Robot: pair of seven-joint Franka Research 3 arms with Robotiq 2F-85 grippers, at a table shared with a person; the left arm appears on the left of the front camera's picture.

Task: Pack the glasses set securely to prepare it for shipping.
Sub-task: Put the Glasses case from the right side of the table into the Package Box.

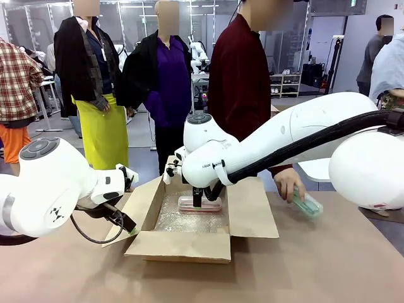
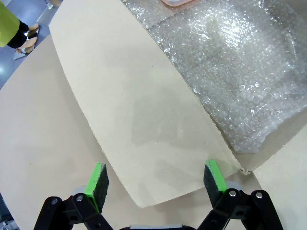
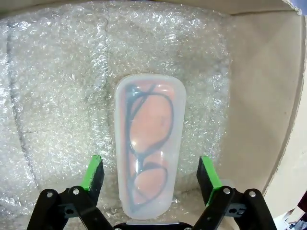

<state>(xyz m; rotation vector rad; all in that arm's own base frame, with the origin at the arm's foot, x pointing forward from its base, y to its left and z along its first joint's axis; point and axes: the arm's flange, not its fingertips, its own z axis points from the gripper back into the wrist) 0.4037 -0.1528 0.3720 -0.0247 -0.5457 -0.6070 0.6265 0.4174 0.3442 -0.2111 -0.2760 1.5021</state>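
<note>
**In the box, a pink case lies between spread fingers**

Front view: across the table (image 1: 328,265) I see an open cardboard box (image 1: 180,247) lined with bubble wrap (image 1: 189,221). The pink case (image 1: 201,204) lies flat on the wrap at the far end. My right gripper (image 1: 203,199) reaches down into the box over it. My left gripper (image 1: 131,228) sits low at the box's left flap (image 1: 142,205). Right of the box, a person's hand (image 1: 289,183) holds the green case (image 1: 308,206) tilted, outside the box. I cannot tell whether it touches the table.

Left wrist view: my left fingers are spread wide with nothing between them. The flap's corner lies beneath them, with the wrap beyond.

Right wrist view: my right fingers are spread, one on each side of the pink case, with a gap on both sides. Dark glasses show through its clear lid.
</note>
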